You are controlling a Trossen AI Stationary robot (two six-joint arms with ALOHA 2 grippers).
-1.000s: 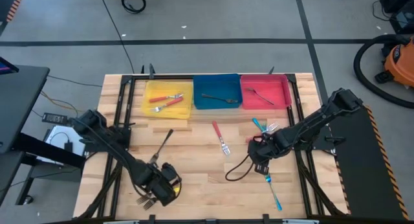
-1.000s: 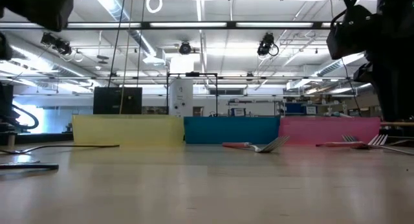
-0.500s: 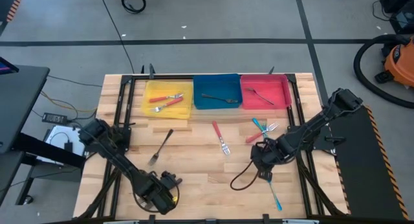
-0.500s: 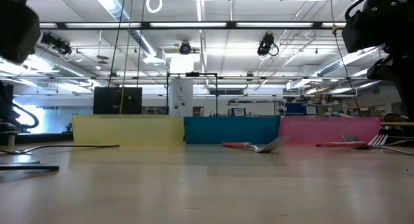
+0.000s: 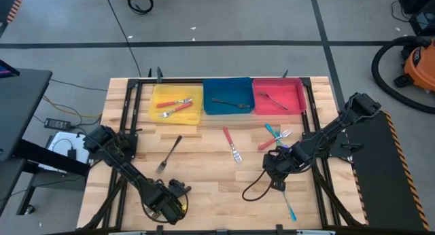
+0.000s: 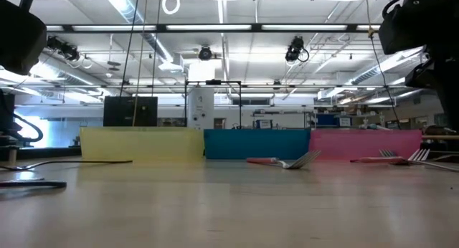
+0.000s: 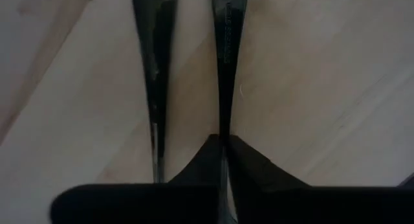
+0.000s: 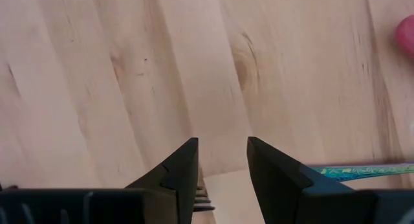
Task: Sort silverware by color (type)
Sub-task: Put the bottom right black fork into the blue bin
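Left wrist view: left gripper (image 7: 223, 143) pinches a dark fork handle (image 7: 224, 62); right gripper (image 8: 222, 166) at table's 4 o'clock, jaws apart.

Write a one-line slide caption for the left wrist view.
Left end effector closed on one of two slim dark grey metal utensil handles lying side by side on the pale wooden tabletop.

Grey concrete floor (image 5: 224, 17) with dark seams surrounds the wooden bench (image 5: 204, 187). Long ceiling lights (image 6: 222, 27) shine overhead. An orange vacuum (image 5: 418, 65) stands beyond the bench's far right corner.
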